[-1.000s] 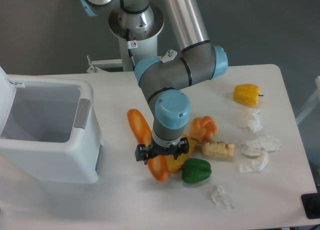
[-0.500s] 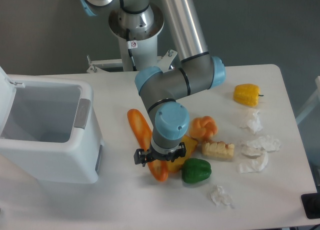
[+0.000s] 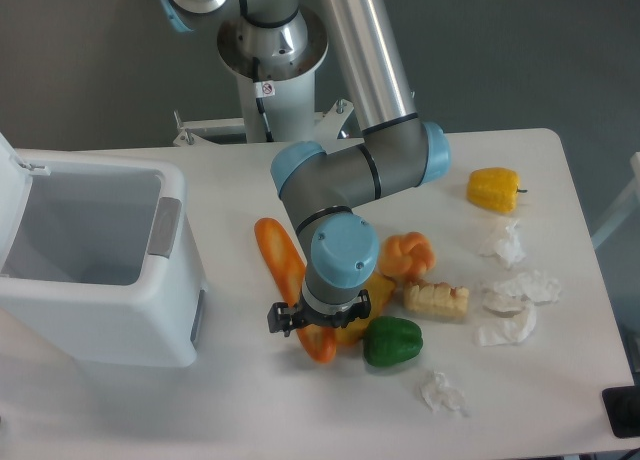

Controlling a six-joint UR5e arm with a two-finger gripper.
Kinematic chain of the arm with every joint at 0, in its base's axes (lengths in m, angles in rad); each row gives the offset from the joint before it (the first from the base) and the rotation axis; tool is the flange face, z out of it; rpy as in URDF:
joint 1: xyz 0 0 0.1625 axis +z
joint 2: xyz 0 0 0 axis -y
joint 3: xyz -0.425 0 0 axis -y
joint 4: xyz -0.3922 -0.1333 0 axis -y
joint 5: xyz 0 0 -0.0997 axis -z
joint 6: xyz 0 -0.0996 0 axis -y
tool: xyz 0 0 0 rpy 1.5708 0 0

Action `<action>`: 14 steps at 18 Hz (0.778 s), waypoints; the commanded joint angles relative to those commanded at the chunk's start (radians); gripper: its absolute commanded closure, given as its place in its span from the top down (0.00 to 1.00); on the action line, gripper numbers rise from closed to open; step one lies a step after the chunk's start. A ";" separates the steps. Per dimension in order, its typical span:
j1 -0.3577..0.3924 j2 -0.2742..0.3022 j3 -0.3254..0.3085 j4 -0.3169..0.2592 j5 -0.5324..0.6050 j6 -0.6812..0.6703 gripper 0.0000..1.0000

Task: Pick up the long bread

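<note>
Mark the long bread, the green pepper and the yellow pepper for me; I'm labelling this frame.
long bread [image 3: 276,252]: fixed camera view, upper orange half.
green pepper [image 3: 392,342]: fixed camera view, middle of body.
yellow pepper [image 3: 493,188]: fixed camera view, middle of body.

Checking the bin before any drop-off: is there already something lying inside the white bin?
No, the white bin stands open and its visible interior shows only bare walls.

The pincer [image 3: 318,323] sits low over the long bread [image 3: 283,262] lying on the white worktop [image 3: 250,400], a green pepper [image 3: 392,342] just beside.
</note>
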 joint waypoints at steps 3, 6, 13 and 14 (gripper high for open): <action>-0.002 0.000 0.000 0.000 0.003 -0.003 1.00; -0.002 -0.005 0.000 0.000 0.005 -0.005 1.00; 0.000 -0.014 0.014 0.002 0.005 -0.011 0.84; 0.000 -0.012 0.014 0.003 0.005 -0.011 0.79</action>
